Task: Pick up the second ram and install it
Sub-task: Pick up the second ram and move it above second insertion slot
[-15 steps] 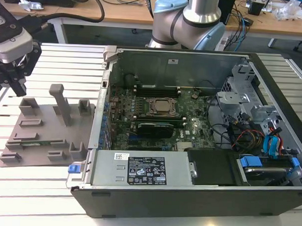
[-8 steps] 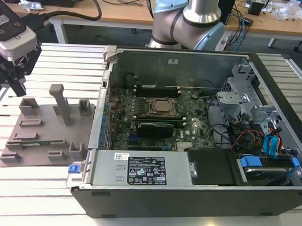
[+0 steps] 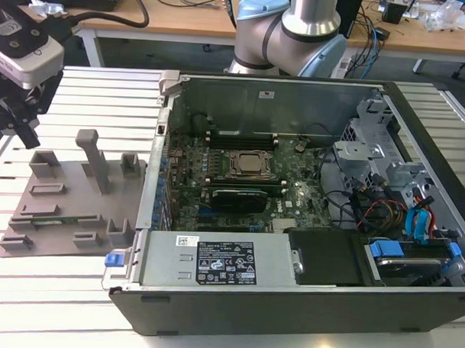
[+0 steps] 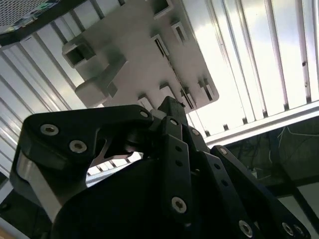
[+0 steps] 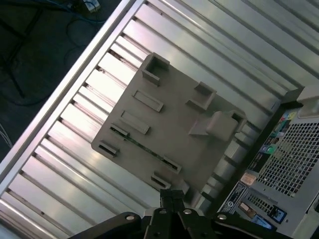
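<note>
A silver slatted metal table [image 3: 90,89] is holding everything, and wooden desks [image 3: 185,12] with cables are standing behind it. A big open black computer case [image 3: 289,313] is sitting on the table. The grey plastic holder tray with upright posts [image 5: 169,124] is lying just beside it, on the exterior view's left.

The second ram, a slim dark-green stick [image 5: 142,147], is lying low in the tray, so just a thin edge is showing. The black gripper [image 5: 172,196] is hanging above the tray, fingers pressed together and holding nothing.

A white sticker [image 3: 228,263] is showing print too small to read.
</note>
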`<control>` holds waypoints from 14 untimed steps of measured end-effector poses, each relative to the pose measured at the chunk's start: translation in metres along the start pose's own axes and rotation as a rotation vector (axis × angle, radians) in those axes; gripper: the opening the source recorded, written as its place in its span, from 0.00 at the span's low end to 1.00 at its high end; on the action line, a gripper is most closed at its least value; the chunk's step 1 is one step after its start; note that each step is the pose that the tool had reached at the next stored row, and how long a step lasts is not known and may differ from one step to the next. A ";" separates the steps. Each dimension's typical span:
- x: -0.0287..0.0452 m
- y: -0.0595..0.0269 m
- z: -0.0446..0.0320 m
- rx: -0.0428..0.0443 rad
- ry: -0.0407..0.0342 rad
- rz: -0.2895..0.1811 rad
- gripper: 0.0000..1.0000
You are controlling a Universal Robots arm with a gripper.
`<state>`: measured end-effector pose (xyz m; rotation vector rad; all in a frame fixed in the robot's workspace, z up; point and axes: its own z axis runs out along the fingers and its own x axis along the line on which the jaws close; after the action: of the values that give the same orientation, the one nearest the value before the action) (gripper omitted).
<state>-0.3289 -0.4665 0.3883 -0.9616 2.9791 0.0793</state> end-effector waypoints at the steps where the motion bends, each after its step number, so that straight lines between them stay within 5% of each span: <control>1: 0.0000 0.0000 0.0000 -0.0002 0.0005 -0.010 0.10; 14: 0.0000 0.0000 0.0000 -0.0046 0.0084 -0.185 0.10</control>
<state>-0.3289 -0.4665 0.3883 -1.2348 2.8818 0.0805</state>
